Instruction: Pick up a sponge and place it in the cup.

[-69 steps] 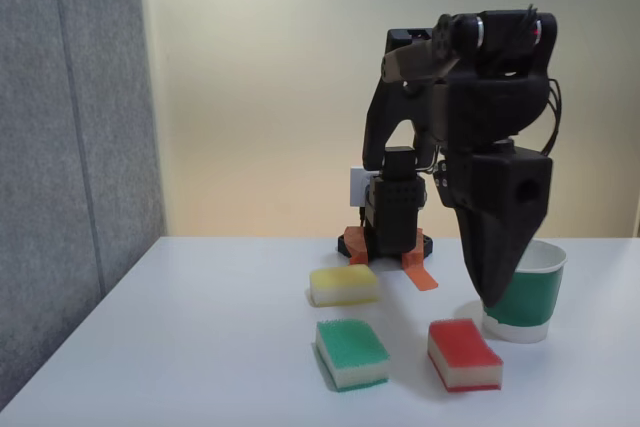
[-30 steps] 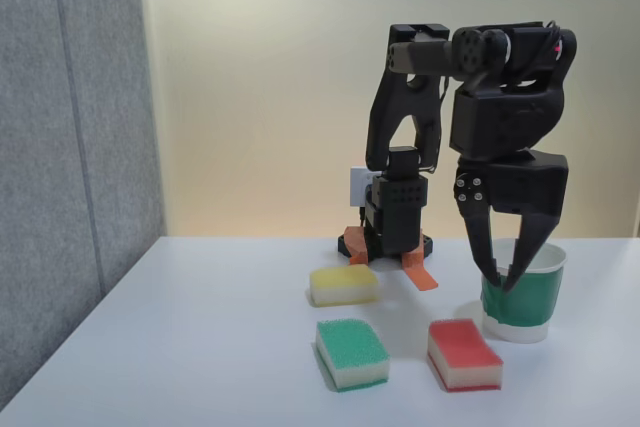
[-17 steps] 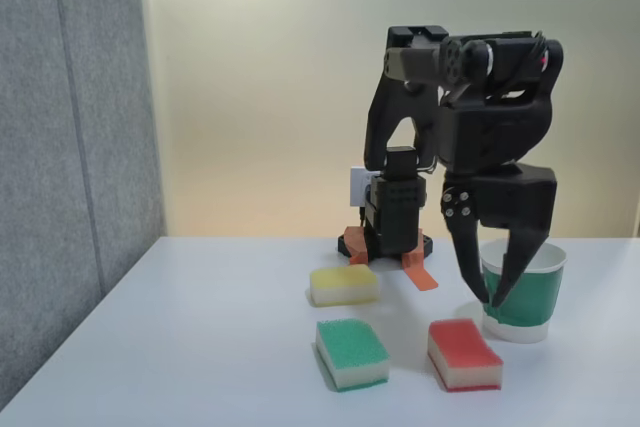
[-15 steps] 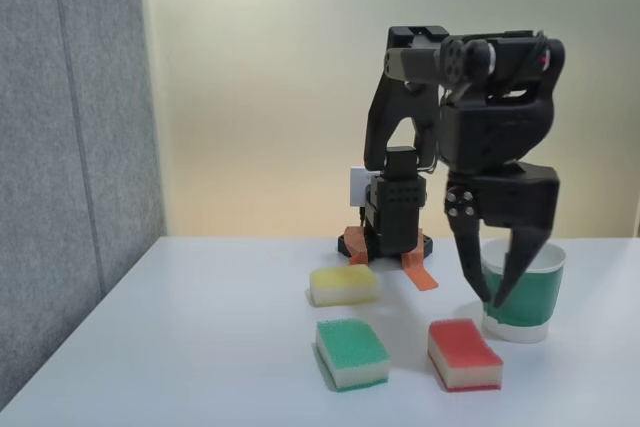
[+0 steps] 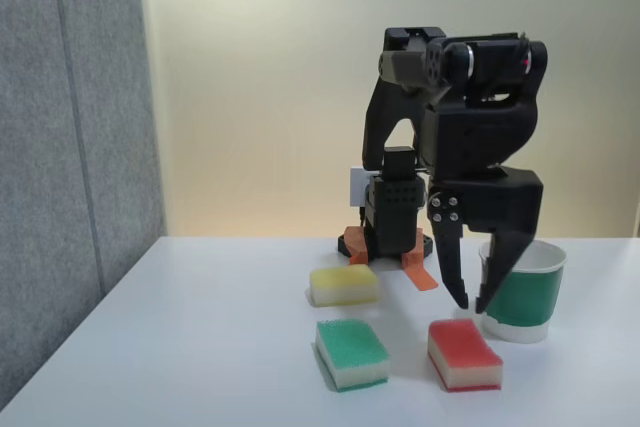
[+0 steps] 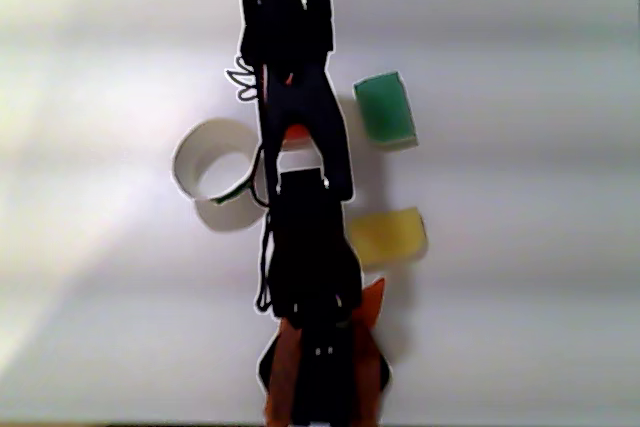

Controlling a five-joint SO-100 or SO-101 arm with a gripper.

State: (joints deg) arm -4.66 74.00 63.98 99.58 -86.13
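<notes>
other view: sponge [image 6: 293, 133] mostly hidden under arm | cup [image 6: 205, 159] right rim covered | fixed view: cup [image 5: 528, 292] partly behind hand [image 5: 472, 305]

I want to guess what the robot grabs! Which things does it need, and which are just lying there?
Needed: the red sponge, the cup and the robot's hand, open above the red sponge.

Just lying there: the green sponge and the yellow sponge.

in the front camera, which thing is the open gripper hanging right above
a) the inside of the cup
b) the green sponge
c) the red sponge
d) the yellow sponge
c: in the fixed view the gripper hangs open with its fingertips just over the red sponge, not touching it; the cup stands to the right.
</notes>
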